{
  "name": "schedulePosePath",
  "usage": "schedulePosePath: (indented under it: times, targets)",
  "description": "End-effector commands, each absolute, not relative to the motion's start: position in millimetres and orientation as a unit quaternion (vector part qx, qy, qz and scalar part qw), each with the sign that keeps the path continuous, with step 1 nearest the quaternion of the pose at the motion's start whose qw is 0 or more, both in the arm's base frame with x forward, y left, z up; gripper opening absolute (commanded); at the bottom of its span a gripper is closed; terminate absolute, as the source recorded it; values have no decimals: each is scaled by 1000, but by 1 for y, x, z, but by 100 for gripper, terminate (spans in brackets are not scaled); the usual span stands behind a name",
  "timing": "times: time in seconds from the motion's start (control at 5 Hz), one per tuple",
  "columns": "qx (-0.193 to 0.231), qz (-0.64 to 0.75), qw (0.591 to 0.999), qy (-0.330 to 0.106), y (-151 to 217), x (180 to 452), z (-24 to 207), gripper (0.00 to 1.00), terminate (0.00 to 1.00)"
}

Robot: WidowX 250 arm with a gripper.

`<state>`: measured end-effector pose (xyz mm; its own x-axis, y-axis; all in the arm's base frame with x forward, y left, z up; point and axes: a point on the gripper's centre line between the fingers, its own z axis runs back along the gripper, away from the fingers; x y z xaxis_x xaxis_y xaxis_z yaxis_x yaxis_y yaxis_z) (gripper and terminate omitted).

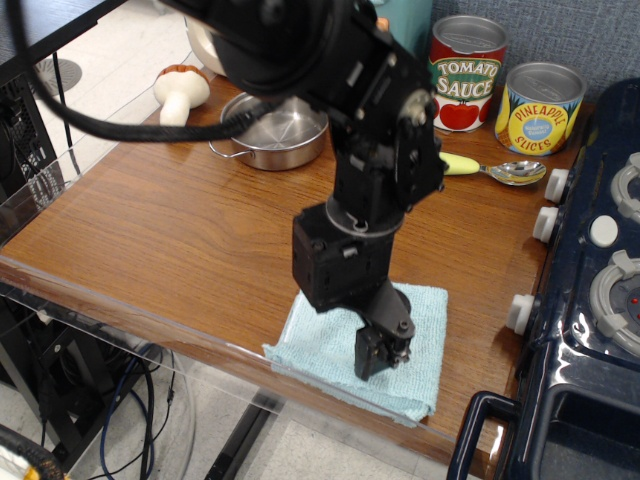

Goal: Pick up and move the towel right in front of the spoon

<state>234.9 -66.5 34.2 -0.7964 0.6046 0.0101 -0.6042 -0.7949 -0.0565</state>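
The light blue towel (318, 346) lies folded at the table's front edge, near the right. My black gripper (381, 357) points down onto the towel's middle, its fingertips at or just above the cloth. I cannot tell how far open the jaws are, or whether they hold any cloth. The spoon (498, 170) lies at the back right; its silver bowl and a bit of its yellow-green handle show, and the rest is hidden behind my arm.
A steel pot (272, 131) stands at the back left, next to a toy mushroom (178, 90). A tomato sauce can (466, 72) and a pineapple can (540, 106) stand behind the spoon. A dark blue toy stove (590, 300) borders the right.
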Motion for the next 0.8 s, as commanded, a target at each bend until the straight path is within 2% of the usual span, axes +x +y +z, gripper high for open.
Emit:
schedulePosePath:
  times: [0.0, 0.4, 0.6]
  targets:
    - [5, 951, 307, -23, -67, 254, 21, 100, 0]
    - [10, 958, 286, -21, -65, 282, 11, 100, 0]
    - [1, 962, 271, -22, -63, 310, 14, 100, 0]
